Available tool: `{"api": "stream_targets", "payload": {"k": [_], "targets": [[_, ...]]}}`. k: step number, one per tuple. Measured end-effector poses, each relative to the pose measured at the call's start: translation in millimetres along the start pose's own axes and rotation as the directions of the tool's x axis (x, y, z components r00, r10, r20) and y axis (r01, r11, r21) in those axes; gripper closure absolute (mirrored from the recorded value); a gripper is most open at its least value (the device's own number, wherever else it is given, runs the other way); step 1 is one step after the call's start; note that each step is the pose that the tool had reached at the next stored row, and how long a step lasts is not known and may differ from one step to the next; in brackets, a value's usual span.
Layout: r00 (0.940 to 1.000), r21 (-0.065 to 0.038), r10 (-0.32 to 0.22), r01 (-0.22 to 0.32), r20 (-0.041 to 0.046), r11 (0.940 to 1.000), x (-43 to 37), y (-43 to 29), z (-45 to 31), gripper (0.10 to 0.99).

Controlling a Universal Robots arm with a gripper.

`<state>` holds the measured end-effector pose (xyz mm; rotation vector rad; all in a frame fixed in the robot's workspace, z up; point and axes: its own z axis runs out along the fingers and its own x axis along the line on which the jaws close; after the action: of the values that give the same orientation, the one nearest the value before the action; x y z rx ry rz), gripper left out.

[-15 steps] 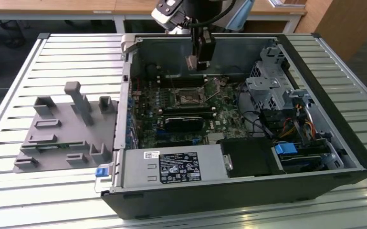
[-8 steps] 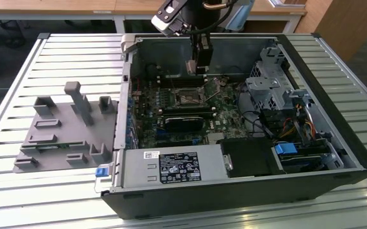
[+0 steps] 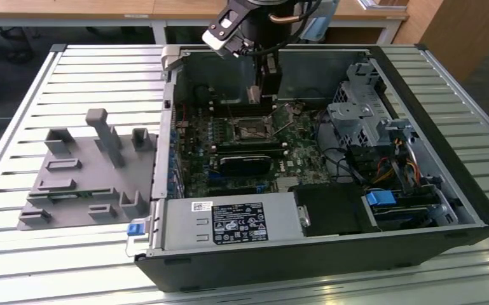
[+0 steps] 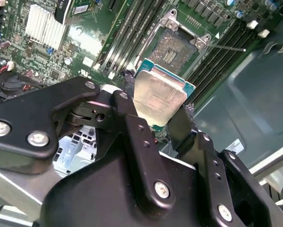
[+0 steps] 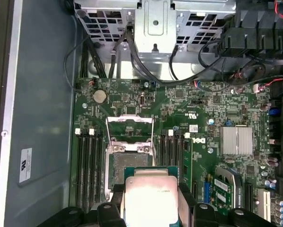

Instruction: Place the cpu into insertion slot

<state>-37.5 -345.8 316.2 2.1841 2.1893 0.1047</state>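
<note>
Jaws are closed on the cpu (image 4: 160, 92), pinching it by two opposite edges so that its dull metal face shows between the black fingers (image 4: 132, 123) in both wrist views. The gripper (image 3: 263, 95) hangs inside the open computer case (image 3: 447, 190), over the green board (image 5: 179, 101). The cpu is in the air, apart from the slot (image 5: 129, 163), which lies just beyond its far edge in the first wrist view and is not yet filled.

The slot looks ready: its hinged hold-down frame (image 5: 129, 124) is flipped up and back, and the thin lever (image 4: 226, 47) stands clear to one side, so the dark centre is bare. Rows of memory slots (image 5: 89, 165) run close along both sides, which leaves little room for the fingers.

Doing this step well is, I judge, mostly a matter of squaring up. The cpu's edges should run parallel with the slot's frame and sit centred over it, with the marked corner matching the slot's, though I cannot make out that mark. The chip should be level with the board; whether it is level now I cannot tell. The contacts in the slot are likely delicate, so no sideways sliding and no pressing: a straight, slow, gentle descent, with the fingers kept off the raised frame.
</note>
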Motion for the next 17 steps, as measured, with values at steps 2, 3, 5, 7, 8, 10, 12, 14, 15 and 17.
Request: {"api": "stream_targets", "payload": {"k": [2, 3, 5, 7, 8, 10, 12, 14, 15, 17], "targets": [[1.0000, 0.000, 0.000, 0.000, 0.0030, 1.0000, 0.0, -0.2, 2.6, 0.553], [1.0000, 0.000, 0.000, 0.000, 0.0040, 1.0000, 0.0, -0.4, 4.2, 0.553], [1.0000, 0.000, 0.000, 0.000, 0.0067, 1.0000, 0.0, -0.8, 7.8, 0.553], [0.9999, 0.000, -0.001, 0.001, 0.0108, 1.0000, 0.4, -1.1, 11.3, 0.553], [0.9999, 0.000, -0.001, 0.001, 0.0113, 1.0000, 0.4, -1.2, 13.3, 0.553], [0.9999, 0.000, -0.001, 0.001, 0.0116, 1.0000, 0.4, -1.4, 16.1, 0.553], [0.9999, 0.001, -0.001, 0.001, 0.0118, 1.0000, 0.4, -1.6, 17.6, 0.553], [0.9999, 0.001, -0.001, 0.001, 0.0122, 1.0000, 0.4, -1.7, 18.9, 0.553], [0.9999, 0.001, -0.001, 0.001, 0.0126, 1.0000, 0.3, -1.7, 19.5, 0.553], [0.9999, 0.001, -0.001, 0.001, 0.0131, 1.0000, 0.3, -1.8, 20.4, 0.553]]}}
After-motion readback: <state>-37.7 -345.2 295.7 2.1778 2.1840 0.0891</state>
